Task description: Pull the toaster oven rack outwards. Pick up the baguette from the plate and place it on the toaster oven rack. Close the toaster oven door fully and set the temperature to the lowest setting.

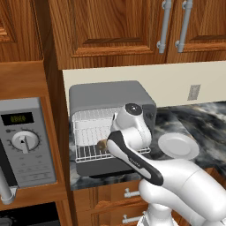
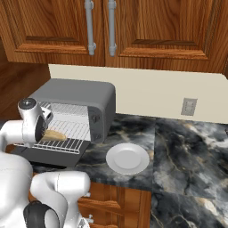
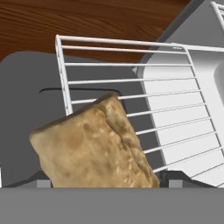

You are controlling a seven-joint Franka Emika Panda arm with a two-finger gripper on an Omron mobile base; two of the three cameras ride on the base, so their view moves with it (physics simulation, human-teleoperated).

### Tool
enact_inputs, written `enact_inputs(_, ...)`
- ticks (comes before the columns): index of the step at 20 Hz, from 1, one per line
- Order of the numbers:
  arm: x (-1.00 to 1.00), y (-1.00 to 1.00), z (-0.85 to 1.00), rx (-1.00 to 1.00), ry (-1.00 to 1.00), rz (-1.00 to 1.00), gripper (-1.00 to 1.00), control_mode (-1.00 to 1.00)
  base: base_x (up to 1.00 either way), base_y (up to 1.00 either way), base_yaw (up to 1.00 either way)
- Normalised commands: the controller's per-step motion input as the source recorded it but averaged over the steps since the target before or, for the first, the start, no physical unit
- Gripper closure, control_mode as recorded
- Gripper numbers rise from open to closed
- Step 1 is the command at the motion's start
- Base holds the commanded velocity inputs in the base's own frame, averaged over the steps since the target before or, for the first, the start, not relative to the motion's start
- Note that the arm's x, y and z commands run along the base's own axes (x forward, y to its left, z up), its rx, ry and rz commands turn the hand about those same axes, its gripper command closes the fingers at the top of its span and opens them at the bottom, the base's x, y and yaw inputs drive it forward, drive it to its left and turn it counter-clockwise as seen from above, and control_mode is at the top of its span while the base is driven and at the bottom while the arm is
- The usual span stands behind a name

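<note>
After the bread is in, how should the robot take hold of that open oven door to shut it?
A judgement: by its free front edge, where the long handle slot runs. The toaster oven door lies folded down flat under the pulled-out toaster oven rack, so coming from the front and below and lifting that edge seems best. The gripper holds the baguette now.

Tan baguette [image 3: 94,146] over pulled-out rack [image 3: 175,105], seemingly gripped; plate [image 2: 128,159] bare

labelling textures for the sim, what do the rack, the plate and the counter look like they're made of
The rack looks like thin metal wire with a pale silver-white finish: slim parallel bars inside a wire frame. The plate looks like glazed white ceramic, plain and smooth, though plastic can't be ruled out. The counter looks like polished dark stone, marble or granite, going by its grey-white veining.
</note>
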Motion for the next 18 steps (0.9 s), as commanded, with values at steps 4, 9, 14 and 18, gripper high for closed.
enact_inputs(4,0.00,0.00,0.00,0.00,0.00,0.00,-1.00,-1.00,0.00,0.00,0.00)
enact_inputs(9,0.00,0.00,0.00,0.00,0.00,0.00,-1.00,-1.00,0.00,0.00,0.00)
enact_inputs(14,-0.01,0.00,0.00,0.00,0.00,0.00,-1.00,-1.00,0.00,0.00,0.00)
enact_inputs(18,-0.03,0.00,0.00,0.00,0.00,0.00,-1.00,-1.00,0.00,0.00,0.00)
